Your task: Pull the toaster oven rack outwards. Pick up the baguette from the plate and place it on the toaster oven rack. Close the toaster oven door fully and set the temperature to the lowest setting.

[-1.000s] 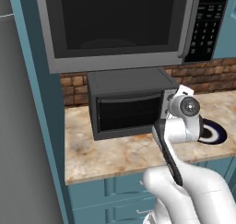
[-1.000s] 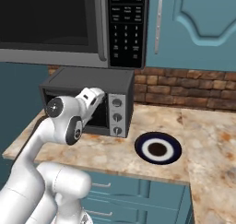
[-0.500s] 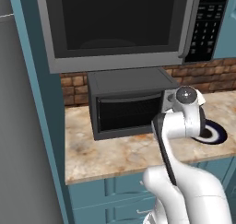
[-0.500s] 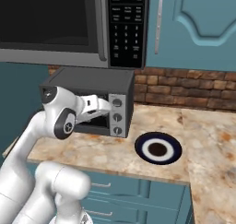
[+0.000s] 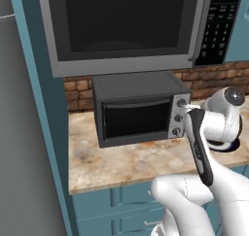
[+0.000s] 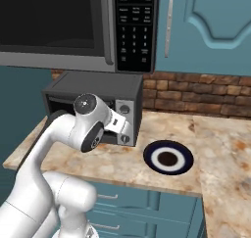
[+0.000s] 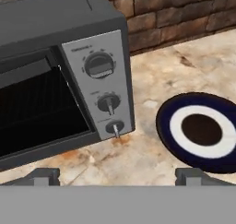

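Hand view: toaster oven point(image 7: 55, 75) on marble surface point(image 7: 152, 158), door point(image 7: 41, 112) closed, three stacked knobs on the silver panel; top knob point(image 7: 98, 65) largest. Blue-ringed plate point(image 7: 200, 131) just beside, bare. End effector point(image 7: 117, 176) spread wide, holding nothing, hovering before the panel. Baguette presumably inside. Advice: identify the temperature knob, centre the fingers around it, close, turn gently to its lowest stop.

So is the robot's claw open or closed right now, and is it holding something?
Gripper: open and holding nothing, in front of the toaster oven.
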